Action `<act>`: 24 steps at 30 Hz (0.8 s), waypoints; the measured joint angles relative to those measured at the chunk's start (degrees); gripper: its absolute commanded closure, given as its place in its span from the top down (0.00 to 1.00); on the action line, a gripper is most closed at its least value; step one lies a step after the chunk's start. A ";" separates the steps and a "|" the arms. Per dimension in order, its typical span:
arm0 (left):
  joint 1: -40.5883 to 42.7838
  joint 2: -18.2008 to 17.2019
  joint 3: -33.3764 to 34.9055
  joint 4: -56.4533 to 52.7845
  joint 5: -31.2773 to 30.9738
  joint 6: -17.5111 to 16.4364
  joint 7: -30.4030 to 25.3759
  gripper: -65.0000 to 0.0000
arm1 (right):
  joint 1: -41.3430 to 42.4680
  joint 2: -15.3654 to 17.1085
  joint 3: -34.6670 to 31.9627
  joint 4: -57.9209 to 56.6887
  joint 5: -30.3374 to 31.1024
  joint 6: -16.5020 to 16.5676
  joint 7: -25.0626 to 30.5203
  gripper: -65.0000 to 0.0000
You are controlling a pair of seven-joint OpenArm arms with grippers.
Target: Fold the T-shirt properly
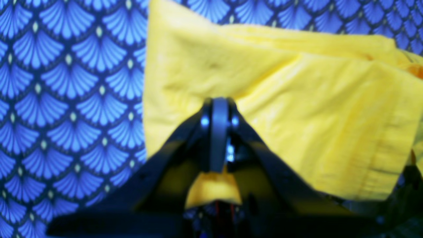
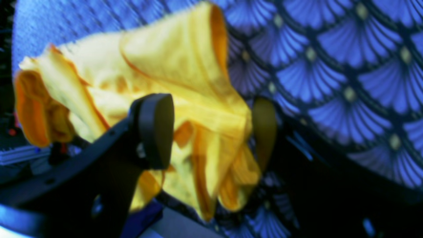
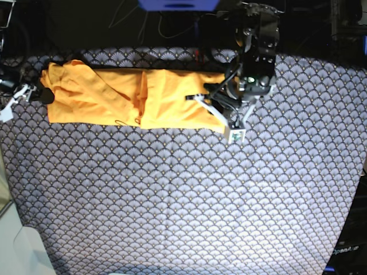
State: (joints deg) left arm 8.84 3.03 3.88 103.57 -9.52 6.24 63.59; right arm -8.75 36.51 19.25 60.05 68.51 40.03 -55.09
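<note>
Left gripper [image 1: 218, 132]: jaws closed flat together on nothing, above the T-shirt [image 1: 264, 99], with a tab of yellow cloth showing behind the jaw line. It grips nothing and hovers over the garment's end on the base view's right.

Right gripper [image 2: 211, 132]: jaws stand apart, with a bunched wad of cloth below the two pads [image 2: 155, 129]. The picture is blurred, but the pads do not press the cloth.

The T-shirt [image 3: 132, 97] lies along the far edge of the table [image 3: 183, 200] as a long, narrow band, already folded lengthwise. Its long axis runs side to side across the base view, from the right gripper [image 3: 43, 94] at one end to the left gripper [image 3: 221, 106] at the other. Neither arm holds its own end, and the band lies flat below them.

Judgement: the remaining fold is crosswise, one end carried along the long axis over the other. The left arm is nearer the middle.
</note>
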 measured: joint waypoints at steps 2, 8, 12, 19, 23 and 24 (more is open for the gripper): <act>0.02 -0.02 0.00 0.00 0.04 0.00 0.00 0.00 | 0.13 0.15 -0.09 0.00 -0.13 0.00 -0.17 0.59; 0.04 -0.02 0.00 0.00 0.04 0.00 0.04 0.00 | -0.09 0.07 -0.09 0.04 -0.09 -0.02 -0.35 0.59; 0.02 -0.02 0.00 0.00 0.04 0.00 0.04 0.00 | -0.31 -0.50 -1.88 0.11 0.59 0.00 1.16 0.59; -0.02 0.00 0.00 0.00 0.00 0.00 0.04 0.00 | -0.76 -2.67 -4.57 3.52 1.16 0.00 1.92 0.58; -0.28 -0.02 -0.02 0.00 0.09 0.00 0.02 0.00 | -2.49 -3.23 -4.85 8.07 0.22 0.02 -0.52 0.56; -0.28 -0.02 -0.02 0.00 0.04 0.00 0.04 0.00 | -2.58 -3.21 -4.85 8.24 0.28 0.00 -0.59 0.54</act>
State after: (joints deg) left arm 8.56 3.01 3.86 103.57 -9.47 6.24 63.64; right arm -11.33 33.30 14.39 68.29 68.79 40.03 -55.68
